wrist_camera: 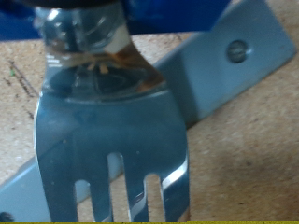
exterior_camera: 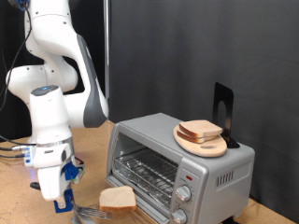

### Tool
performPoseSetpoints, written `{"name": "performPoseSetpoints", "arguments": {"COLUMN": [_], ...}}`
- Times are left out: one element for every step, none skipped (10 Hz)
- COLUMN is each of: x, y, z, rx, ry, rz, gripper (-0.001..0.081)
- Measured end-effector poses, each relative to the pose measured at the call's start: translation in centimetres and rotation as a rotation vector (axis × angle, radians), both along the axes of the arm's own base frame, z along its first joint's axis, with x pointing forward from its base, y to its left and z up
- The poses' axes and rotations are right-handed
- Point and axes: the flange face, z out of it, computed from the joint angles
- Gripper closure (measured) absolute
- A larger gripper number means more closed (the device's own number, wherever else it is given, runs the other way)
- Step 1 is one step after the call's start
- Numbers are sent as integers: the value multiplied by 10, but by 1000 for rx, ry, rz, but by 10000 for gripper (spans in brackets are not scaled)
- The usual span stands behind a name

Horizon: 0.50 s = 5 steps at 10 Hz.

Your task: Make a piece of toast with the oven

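You're sitting low at the exterior view's bottom left, claw [exterior_camera: 62, 198] closed on a metal fork [wrist_camera: 110, 140] over the table [exterior_camera: 19, 201]. Toast [exterior_camera: 118, 197] is lying on the oven [exterior_camera: 177, 159] door, which is hanging open, so it's not on the rack yet. Two leftover slices are sitting on the plate [exterior_camera: 200, 145] up top.

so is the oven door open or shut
Open: the oven shows its wire rack with no glass in front, and a bread slice lies on the lowered door.
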Motion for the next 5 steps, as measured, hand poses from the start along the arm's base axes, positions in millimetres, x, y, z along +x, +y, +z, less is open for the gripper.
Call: {"name": "performPoseSetpoints", "arguments": {"x": [-5,-10,-17,-23,-30], "y": [2,3,3,3,4], "z": [0,0,2,3,3], "rx": [-2,0,2,5,11], "ry": [19,46,64,77,85], "rz": [21,41,59,68,70], "gripper": [440,440,440,440,440]}}
